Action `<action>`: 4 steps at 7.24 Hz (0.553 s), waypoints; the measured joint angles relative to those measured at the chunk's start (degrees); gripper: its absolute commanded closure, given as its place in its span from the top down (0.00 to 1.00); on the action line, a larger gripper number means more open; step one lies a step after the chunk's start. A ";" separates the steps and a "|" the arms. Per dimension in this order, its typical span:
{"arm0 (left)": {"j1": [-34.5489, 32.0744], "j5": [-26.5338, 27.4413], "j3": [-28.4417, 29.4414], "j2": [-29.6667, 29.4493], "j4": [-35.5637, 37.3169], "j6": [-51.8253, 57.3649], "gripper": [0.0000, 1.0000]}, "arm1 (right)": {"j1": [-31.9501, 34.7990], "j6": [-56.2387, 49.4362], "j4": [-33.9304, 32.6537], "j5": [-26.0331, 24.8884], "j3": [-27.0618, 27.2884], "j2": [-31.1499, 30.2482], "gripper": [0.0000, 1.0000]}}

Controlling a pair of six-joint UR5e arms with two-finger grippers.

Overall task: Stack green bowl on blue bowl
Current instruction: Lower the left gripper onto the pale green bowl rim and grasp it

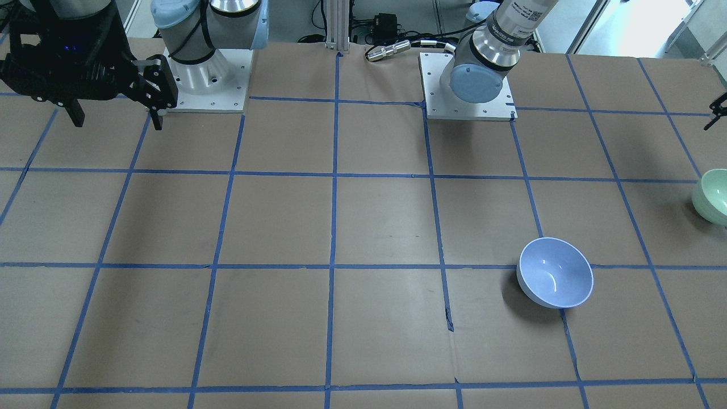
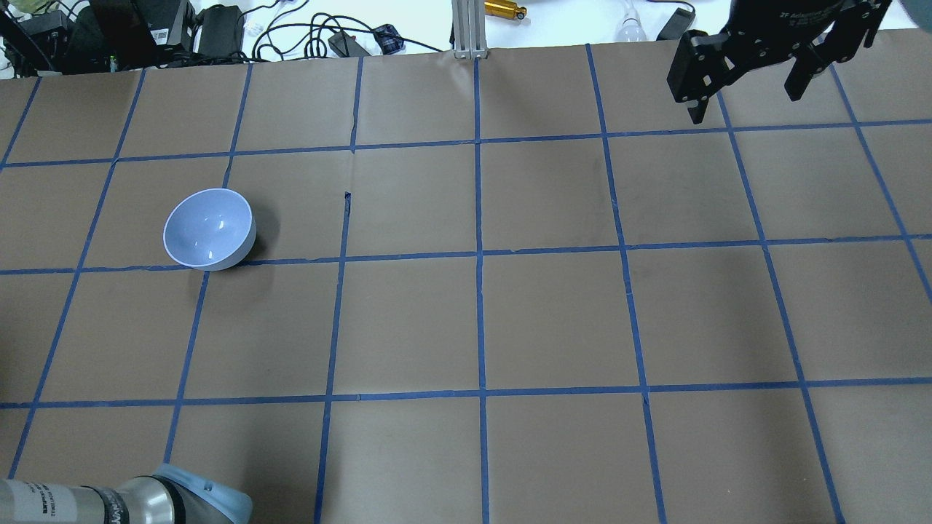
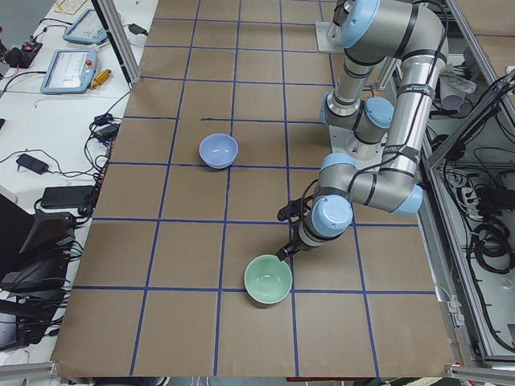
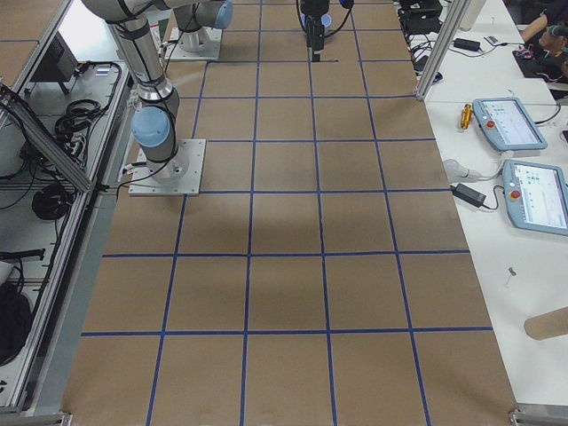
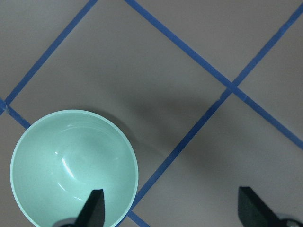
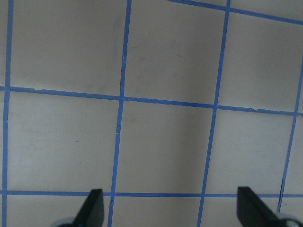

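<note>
The green bowl (image 3: 268, 279) stands upright near the table's left end; it also shows in the front view (image 1: 713, 199) and the left wrist view (image 5: 73, 168). The blue bowl (image 2: 209, 229) stands upright and empty about two grid squares away, and shows in the front view (image 1: 555, 272) and the left side view (image 3: 218, 149). My left gripper (image 5: 173, 210) is open well above the green bowl's rim. One finger (image 5: 94, 208) is over the bowl's inside, the other is over bare table. My right gripper (image 2: 746, 98) is open and empty, high over the far right of the table, also seen in the front view (image 1: 116, 113).
The table (image 2: 553, 313) is brown paper with a blue tape grid. The two arm bases (image 1: 468, 85) stand at the robot's edge. Cables and boxes (image 2: 145, 29) lie beyond the far edge. A side table carries tablets (image 3: 76, 68).
</note>
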 measured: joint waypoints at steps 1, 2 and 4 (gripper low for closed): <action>0.05 0.12 0.29 -1.55 2.14 4.13 1.00 | -0.01 0.00 0.00 0.00 0.00 0.00 1.00; 0.07 0.49 0.42 -3.11 4.60 7.16 1.00 | -0.04 0.00 0.00 0.00 0.00 0.00 1.00; 0.08 2.63 0.24 -6.48 9.30 10.83 1.00 | -0.03 0.00 0.00 0.00 0.00 0.00 1.00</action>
